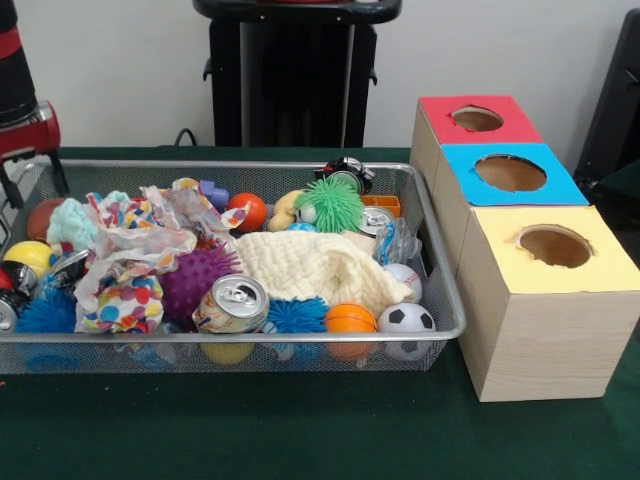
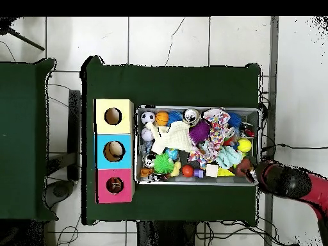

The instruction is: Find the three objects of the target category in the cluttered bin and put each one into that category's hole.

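A wire bin (image 1: 440, 300) full of toys sits on a green table (image 1: 300, 430). Just to its right stand three wooden boxes in a row, each with a round hole on top: a yellow box (image 1: 560, 250) nearest, a blue box (image 1: 512, 175) in the middle and a red box (image 1: 478, 120) farthest.

The front view shows the toys up close. A soccer ball (image 1: 406, 320) and an orange ball (image 1: 350, 318) lie at the near right corner. A drink can (image 1: 232, 303) stands upright near the front. A cream cloth (image 1: 315, 265) covers the middle, with a purple spiky ball (image 1: 195, 280) to its left and a green fuzzy ball (image 1: 330, 205) behind it.

The view from above looks down into the holes. Something round and pale lies inside the blue box's hole. It is too small to tell what it is.

The red and black arm (image 2: 291, 182) shows best from above. It hangs over the bin's corner, on the end far from the boxes. In the front view only a bit of the arm shows at the far left edge. The end effector is open and holds nothing.
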Controlling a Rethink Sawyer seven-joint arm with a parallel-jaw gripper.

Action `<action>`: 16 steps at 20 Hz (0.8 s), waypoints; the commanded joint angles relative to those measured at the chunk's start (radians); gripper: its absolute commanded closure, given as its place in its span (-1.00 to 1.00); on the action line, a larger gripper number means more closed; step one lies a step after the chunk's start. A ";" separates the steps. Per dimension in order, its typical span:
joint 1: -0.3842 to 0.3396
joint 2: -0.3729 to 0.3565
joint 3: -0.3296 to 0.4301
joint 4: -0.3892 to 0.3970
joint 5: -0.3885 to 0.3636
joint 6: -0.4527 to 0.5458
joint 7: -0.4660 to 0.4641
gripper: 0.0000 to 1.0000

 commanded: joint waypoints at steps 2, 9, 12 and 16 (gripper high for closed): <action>-0.027 0.032 -0.056 0.060 -0.057 0.008 -0.077 -1.00; -0.020 0.175 -0.057 -0.023 -0.088 -0.039 -0.100 -1.00; -0.018 0.208 -0.053 -0.051 -0.097 -0.048 -0.111 -1.00; -0.011 0.242 -0.047 -0.081 -0.109 -0.074 -0.121 -1.00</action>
